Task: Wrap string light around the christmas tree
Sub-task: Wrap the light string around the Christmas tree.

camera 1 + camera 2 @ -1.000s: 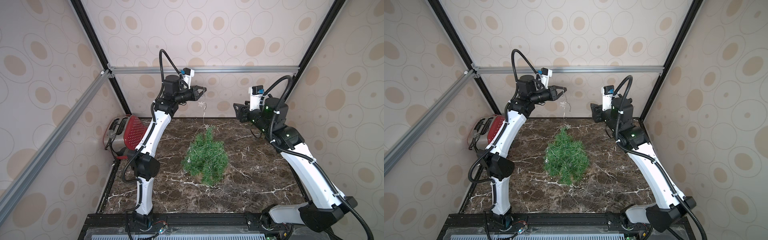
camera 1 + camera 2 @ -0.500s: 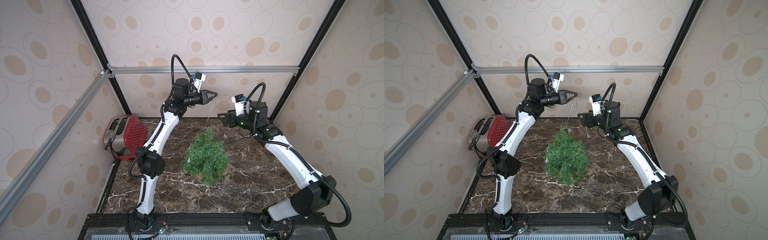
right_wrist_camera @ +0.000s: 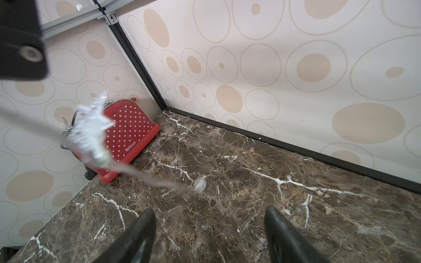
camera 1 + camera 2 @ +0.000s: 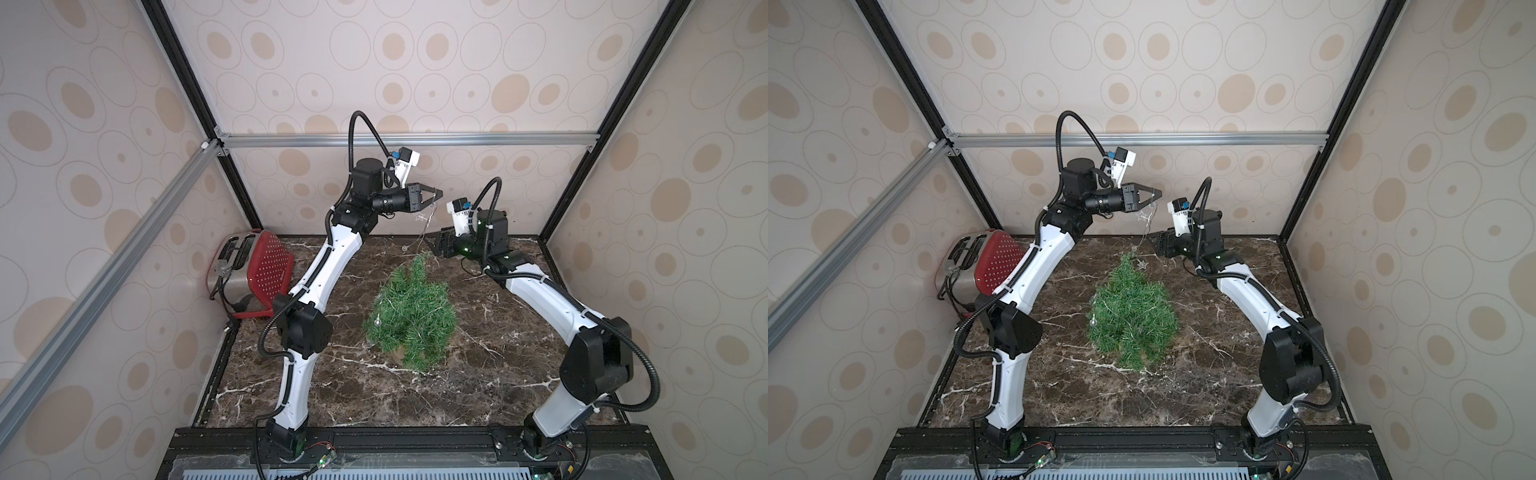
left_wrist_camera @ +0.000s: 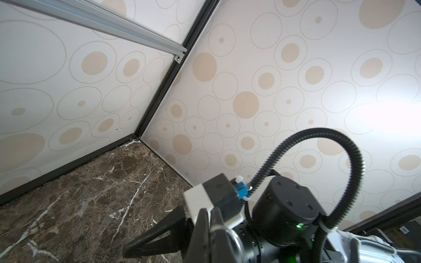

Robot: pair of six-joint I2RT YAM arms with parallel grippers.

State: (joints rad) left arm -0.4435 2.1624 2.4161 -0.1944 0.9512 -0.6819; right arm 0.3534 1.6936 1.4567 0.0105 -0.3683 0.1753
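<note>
In both top views the christmas tree (image 4: 411, 316) stands mid-way on the surface (image 4: 478, 374), and at twelve o'clock above it the left tool (image 4: 439, 193) pinches the string light (image 4: 424, 226), which hangs to the treetop, while at one o'clock the right tool (image 4: 433, 246) gapes wide and empty beside the strand.

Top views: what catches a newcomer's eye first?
The green christmas tree in the centre, with the string light hanging from the shut left gripper, above its tip, down into the branches. The right gripper, open, sits just beside that strand near the treetop. A red polka-dot toaster stands in the far left corner.
</note>
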